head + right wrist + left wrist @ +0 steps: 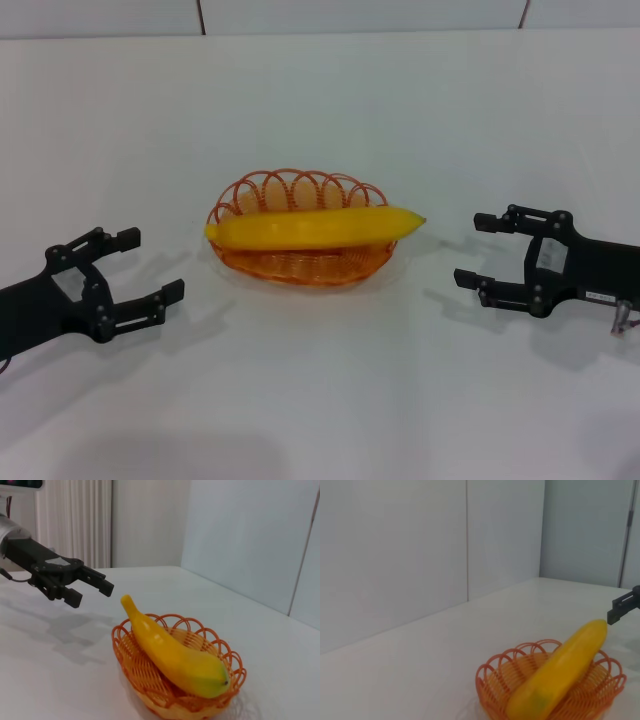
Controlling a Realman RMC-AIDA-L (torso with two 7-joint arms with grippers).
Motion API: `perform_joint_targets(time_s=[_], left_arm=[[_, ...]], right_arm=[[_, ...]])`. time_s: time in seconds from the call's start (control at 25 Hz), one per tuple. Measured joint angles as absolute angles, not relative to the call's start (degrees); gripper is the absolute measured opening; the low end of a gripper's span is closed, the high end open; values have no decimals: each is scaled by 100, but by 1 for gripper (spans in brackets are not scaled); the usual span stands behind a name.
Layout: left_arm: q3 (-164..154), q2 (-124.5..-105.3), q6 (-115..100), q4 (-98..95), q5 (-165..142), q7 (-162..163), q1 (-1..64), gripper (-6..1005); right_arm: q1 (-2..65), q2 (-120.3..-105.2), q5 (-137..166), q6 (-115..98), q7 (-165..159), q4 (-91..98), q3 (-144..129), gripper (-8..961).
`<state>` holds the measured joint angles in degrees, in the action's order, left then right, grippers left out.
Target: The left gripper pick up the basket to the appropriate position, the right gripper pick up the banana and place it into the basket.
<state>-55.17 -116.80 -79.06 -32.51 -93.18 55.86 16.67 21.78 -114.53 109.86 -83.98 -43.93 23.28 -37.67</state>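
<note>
Resting across the basket (300, 262), the banana (315, 227); both grippers apart, empty

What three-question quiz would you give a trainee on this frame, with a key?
1. True or false: the banana lies across the basket, both ends reaching past its rim.
2. Multiple choice: the left gripper is A) clamped on the basket rim, B) open and apart from the basket, C) holding the banana.
3. Fill in: the right gripper is open and holds ____.

Key
1. True; the head view shows both tips overhanging the rim.
2. B; it hovers on the robot's left of the basket, over the white table.
3. Nothing; it sits on the robot's right of the basket, clear of the banana tip.
</note>
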Motion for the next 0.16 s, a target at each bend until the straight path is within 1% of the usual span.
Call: perform_joint_targets(time_s=[0.16], left_arm=[[-5519, -11681, -7903, -3252, -9320, 5584, 1670, 914]], right_arm=[[2184, -11464, 10986, -8399, -4400, 2329, -3758, 742]])
